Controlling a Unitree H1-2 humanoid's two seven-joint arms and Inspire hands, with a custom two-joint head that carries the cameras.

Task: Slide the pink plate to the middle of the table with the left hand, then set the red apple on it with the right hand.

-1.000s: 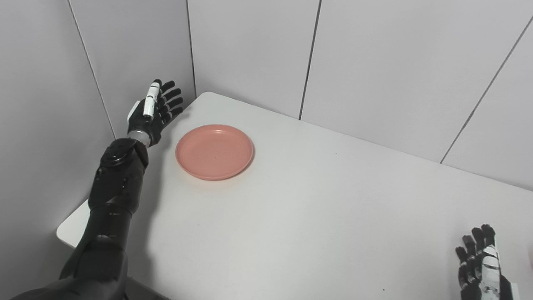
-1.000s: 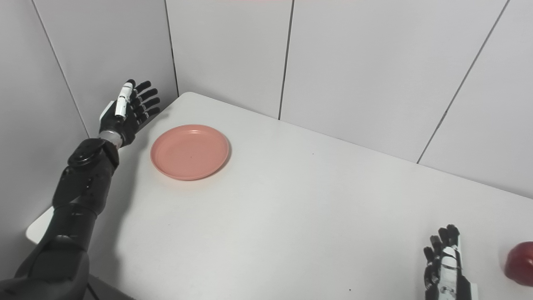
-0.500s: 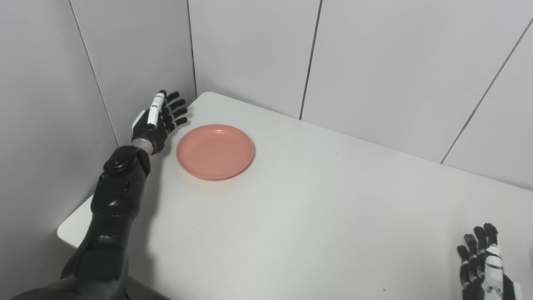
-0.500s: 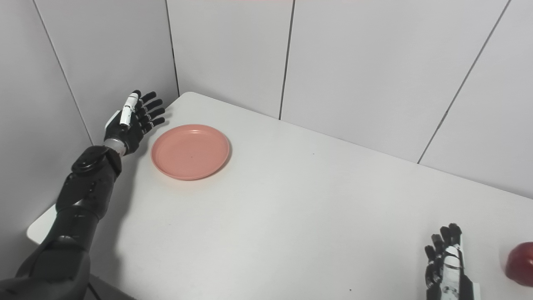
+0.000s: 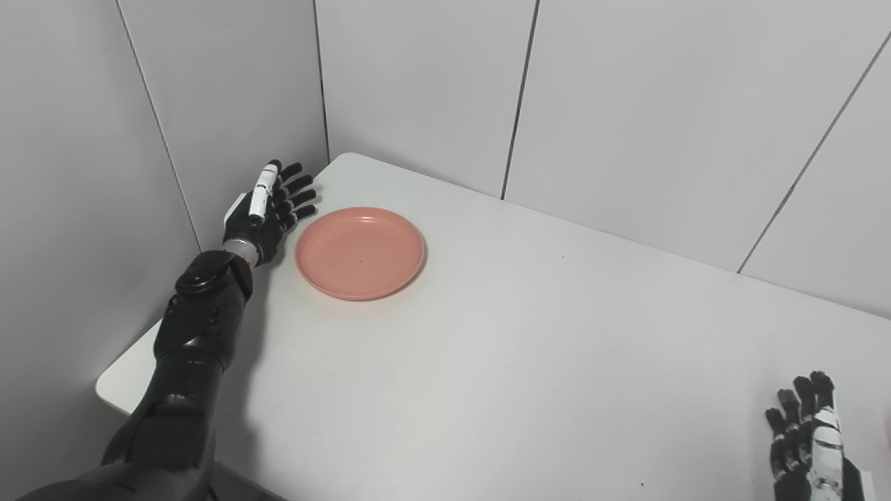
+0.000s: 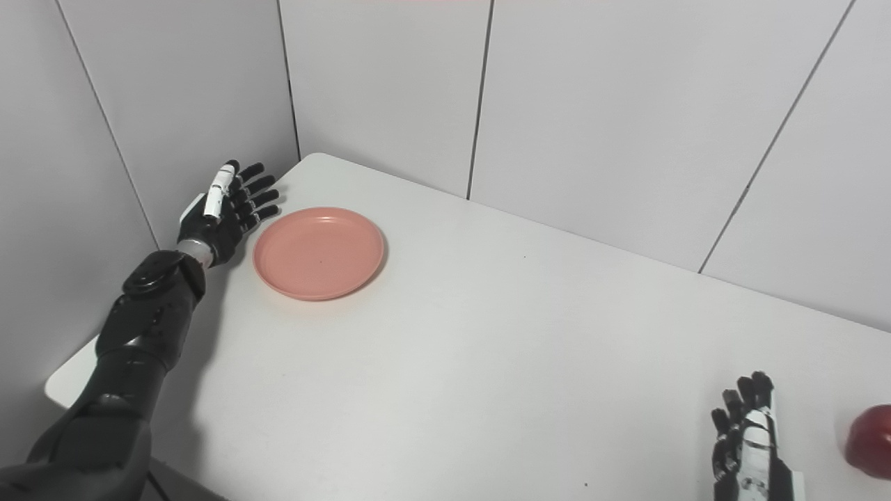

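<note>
Now | left hand (image 5: pixel 261 216) fingers apart beside pink plate (image 5: pixel 360 252) | red apple (image 6: pixel 870 440) cropped

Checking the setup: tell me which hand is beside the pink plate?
The left hand, open just left of the pink plate; the right hand waits near the red apple.

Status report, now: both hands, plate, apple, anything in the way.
Left hand open, just left of pink plate, contact unclear. Right hand open, near edge, holding nothing. Red apple on table, right of it. Nothing seen between plate and table middle.

Bright, even, sharp; soft shadows, no glare.
</note>
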